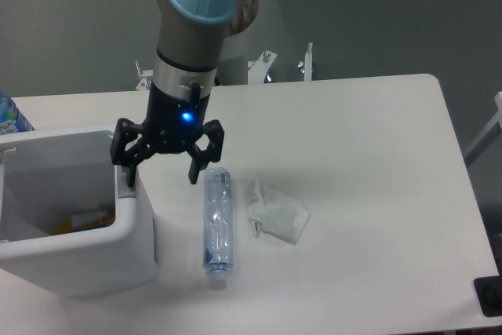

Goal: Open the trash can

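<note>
Now the black two-finger gripper (161,176), fingers spread and holding nothing, hangs over the right rim of the big white plastic trash can (78,260) (lid already open) at lower left.

A white table (369,154) with rounded corners stands on a plain grey floor, evenly lit

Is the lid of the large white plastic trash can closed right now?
No, the large white plastic trash can stands open, with its inside and something yellow at the bottom visible.
</note>
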`<act>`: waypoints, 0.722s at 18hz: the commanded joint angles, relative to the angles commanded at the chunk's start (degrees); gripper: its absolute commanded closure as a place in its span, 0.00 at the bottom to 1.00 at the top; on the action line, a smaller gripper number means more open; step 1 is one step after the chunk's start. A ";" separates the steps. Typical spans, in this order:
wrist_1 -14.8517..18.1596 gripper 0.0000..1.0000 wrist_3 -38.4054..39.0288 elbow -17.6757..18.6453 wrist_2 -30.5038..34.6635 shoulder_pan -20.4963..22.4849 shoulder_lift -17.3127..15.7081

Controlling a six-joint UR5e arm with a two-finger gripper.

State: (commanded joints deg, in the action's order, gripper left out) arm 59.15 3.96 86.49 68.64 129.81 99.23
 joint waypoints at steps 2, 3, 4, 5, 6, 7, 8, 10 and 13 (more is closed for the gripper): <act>-0.18 0.00 -0.09 -0.97 1.92 0.09 0.18; -0.18 0.00 -0.09 -1.50 4.37 0.09 0.26; -0.18 0.00 -0.17 -1.94 6.92 0.26 0.35; -0.18 0.00 -0.44 -2.37 9.12 0.52 0.53; -0.18 0.00 -0.96 -2.73 10.53 0.79 0.61; -0.18 0.00 -2.01 -2.90 11.59 1.40 0.70; -0.09 0.00 -3.15 -2.99 12.73 2.10 0.70; -0.09 0.00 -4.91 -3.26 15.63 4.21 0.62; 0.08 0.00 -9.73 -4.22 16.88 8.07 0.35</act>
State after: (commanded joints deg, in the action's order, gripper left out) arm 59.24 -5.78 82.27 85.52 137.89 99.58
